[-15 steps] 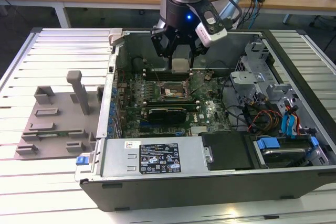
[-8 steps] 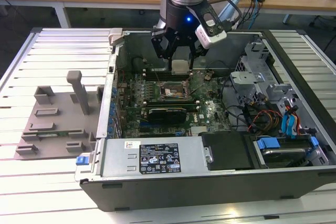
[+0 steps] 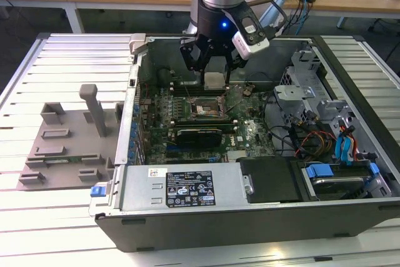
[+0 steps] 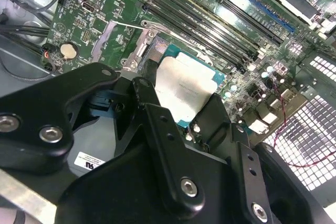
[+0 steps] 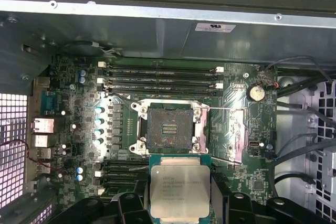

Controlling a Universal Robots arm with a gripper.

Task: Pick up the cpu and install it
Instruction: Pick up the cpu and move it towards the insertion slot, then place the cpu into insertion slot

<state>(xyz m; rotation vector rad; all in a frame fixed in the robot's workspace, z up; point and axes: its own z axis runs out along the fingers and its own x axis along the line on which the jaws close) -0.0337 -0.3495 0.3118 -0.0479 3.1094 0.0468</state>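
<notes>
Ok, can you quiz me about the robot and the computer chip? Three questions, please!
1. Pick one: what is the gripper holding?
A. a cable
B. the cpu
C. a screwdriver
2. Fill the gap: the open socket sits on the green ____.
3. True or false: the cpu already lies inside the socket.

Key
1. B
2. motherboard
3. False. The socket has nothing in it, and the cpu is between the gripper's fingers.
</notes>
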